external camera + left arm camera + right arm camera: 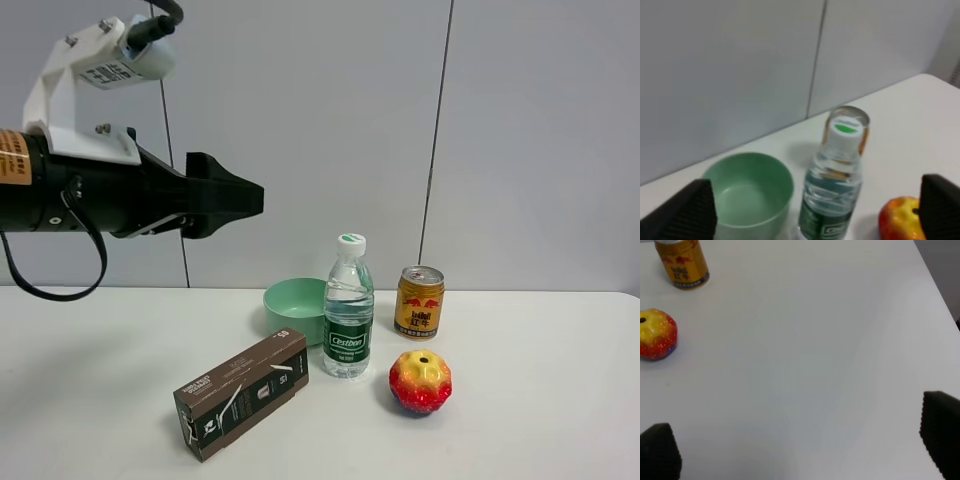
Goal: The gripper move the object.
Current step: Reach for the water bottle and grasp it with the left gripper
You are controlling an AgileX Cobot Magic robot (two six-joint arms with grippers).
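Observation:
The clear water bottle [348, 320], with a white cap and dark green label, stands upright on the white table [540, 420] in front of a green bowl [292, 308]. My left gripper [235, 205], a black claw, hangs open and empty, high above the table and to the left of the bottle. In the left wrist view the bottle [832, 200] stands between and beyond the spread fingertips [695, 205] of the gripper [817, 185]. My right gripper [796, 412] is open and empty over bare table; it does not show in the exterior view.
A gold drink can [420, 302] stands right of and behind the bottle. A red-yellow toy apple [420, 382] lies to the bottle's front right. A brown carton [242, 392] lies at front left. Can [682, 265] and apple [656, 334] show in the right wrist view.

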